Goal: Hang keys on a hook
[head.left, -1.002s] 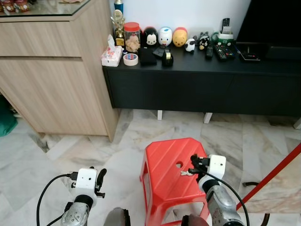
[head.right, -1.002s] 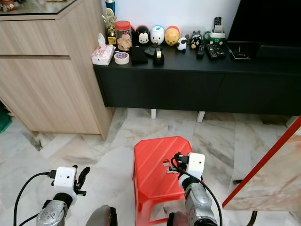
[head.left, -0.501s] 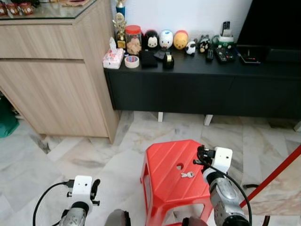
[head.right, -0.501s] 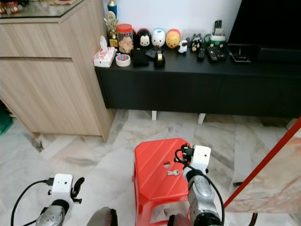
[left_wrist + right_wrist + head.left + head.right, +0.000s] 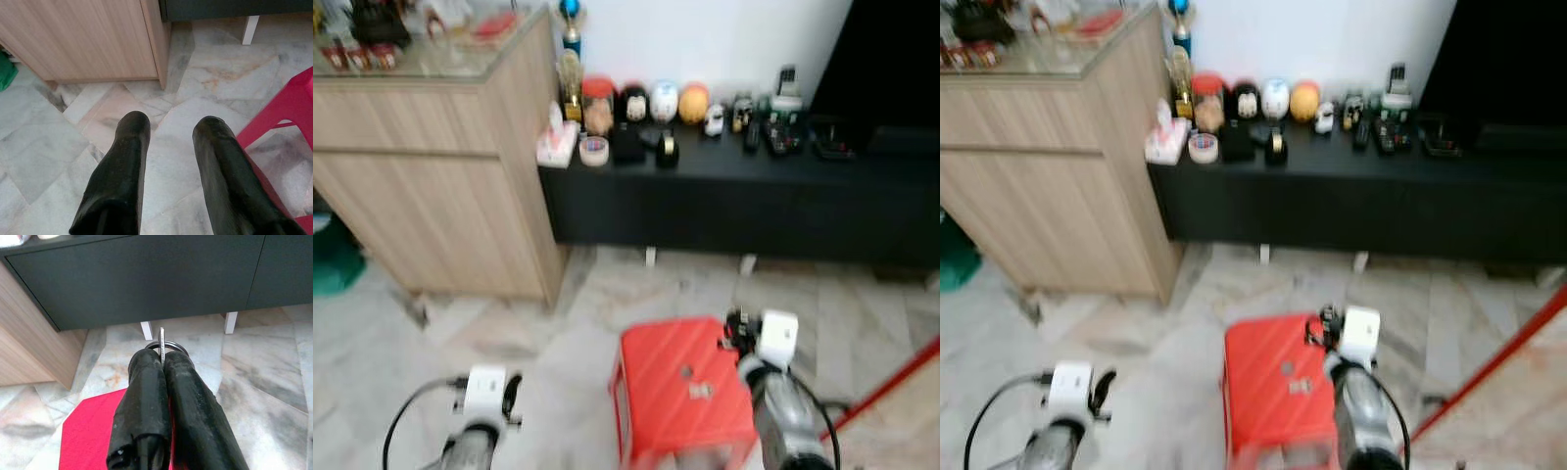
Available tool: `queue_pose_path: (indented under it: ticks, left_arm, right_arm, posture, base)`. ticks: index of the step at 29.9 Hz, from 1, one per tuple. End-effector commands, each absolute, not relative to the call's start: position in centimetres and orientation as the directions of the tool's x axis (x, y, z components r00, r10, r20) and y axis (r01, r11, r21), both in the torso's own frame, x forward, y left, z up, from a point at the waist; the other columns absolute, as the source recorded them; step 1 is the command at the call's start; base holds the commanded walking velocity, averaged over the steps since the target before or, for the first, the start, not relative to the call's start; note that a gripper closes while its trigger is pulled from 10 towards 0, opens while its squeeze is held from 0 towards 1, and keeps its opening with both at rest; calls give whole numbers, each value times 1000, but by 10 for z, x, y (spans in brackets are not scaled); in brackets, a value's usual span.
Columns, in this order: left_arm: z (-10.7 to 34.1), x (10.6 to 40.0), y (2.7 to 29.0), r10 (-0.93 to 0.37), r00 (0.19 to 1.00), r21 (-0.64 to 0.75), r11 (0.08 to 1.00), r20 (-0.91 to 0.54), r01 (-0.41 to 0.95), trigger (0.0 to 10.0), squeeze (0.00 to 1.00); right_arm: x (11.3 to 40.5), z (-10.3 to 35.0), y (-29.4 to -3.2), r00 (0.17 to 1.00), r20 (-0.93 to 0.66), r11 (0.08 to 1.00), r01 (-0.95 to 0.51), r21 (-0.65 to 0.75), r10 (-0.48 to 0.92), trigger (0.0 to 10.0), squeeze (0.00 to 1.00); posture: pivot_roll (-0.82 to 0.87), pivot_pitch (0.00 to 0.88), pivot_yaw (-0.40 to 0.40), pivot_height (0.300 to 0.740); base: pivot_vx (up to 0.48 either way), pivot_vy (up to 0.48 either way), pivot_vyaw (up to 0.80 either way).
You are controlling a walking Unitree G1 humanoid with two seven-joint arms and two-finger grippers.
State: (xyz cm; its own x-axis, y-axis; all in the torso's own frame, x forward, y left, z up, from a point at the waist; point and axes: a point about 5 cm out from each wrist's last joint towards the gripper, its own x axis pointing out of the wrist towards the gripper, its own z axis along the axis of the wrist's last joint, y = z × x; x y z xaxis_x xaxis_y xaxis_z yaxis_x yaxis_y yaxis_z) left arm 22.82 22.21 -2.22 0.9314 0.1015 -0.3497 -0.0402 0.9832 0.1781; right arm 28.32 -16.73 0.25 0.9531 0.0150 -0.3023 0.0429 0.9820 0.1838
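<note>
Right end effector (image 5: pixel 163 363) pinches a key ring (image 5: pixel 165 345) above the red stool (image 5: pixel 683 390); another small key (image 5: pixel 701 392) lies below. Black cabinet (image 5: pixel 146 279) ahead. Left end effector (image 5: pixel 171 129) gapes wide over marble floor (image 5: pixel 49 147).

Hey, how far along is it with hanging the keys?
Done: the right gripper is shut on a key ring, above the red stool. A small pale item lies on the stool, too blurred to name. Left: getting the ring onto a hook. The left gripper hangs open.
</note>
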Motion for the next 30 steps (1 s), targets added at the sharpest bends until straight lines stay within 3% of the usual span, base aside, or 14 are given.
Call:
queue_pose_path:
  ticks: [1,8,13,24,30]
  left_arm:
    - [-28,223,224,115,919,186,981,-376,-47,10000,0]
    - [-39,213,225,129,886,183,982,-446,-51,10000,0]
    - [-50,204,227,148,839,182,981,-523,-60,10000,0]
    - [-61,198,219,156,781,167,984,-605,-67,10000,0]
    - [-69,187,226,217,713,165,976,-667,-143,10000,0]
  right_arm:
    - [274,-8,-169,935,-354,983,56,175,10,10000,0]
    - [253,-32,-174,872,-490,983,92,156,-4,10000,0]
    - [227,-56,-179,774,-632,989,116,90,-33,10000,0]
    - [232,-53,-175,789,-609,988,146,57,-81,10000,0]
    - [213,-67,-177,713,-698,996,90,-1,-65,10000,0]
  posture:
    - [39,0,-26,740]
    - [30,0,-19,740]
    - [35,0,-11,740]
    - [14,0,11,740]
    - [15,0,14,740]
  base:
    - [0,0,0]
    - [0,0,0]
    - [0,0,0]
    - [0,0,0]
    - [0,0,0]
